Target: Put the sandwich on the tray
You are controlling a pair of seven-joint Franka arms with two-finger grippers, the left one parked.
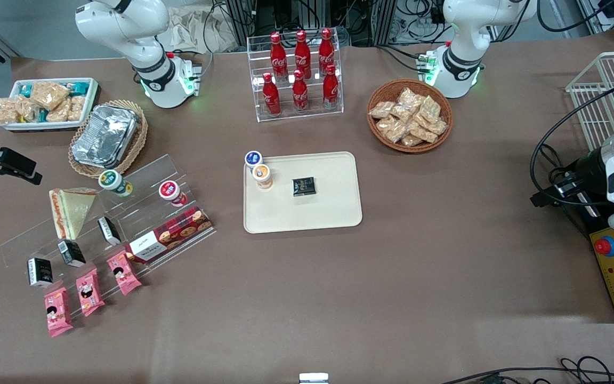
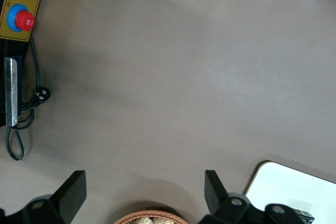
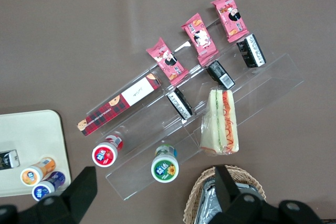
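Hovering high over the acrylic stand [image 3: 210,114], our gripper [image 3: 152,190] is spread wide and empty; the sandwich [image 3: 220,121] lies on the stand, well apart from the tray [image 1: 333,213], so everything remains

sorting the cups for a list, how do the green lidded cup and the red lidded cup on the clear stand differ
The green-lidded cup stands nearer the sandwich, the red-lidded cup nearer the cookie box. Both are small and stand on the clear stand, below the open gripper.
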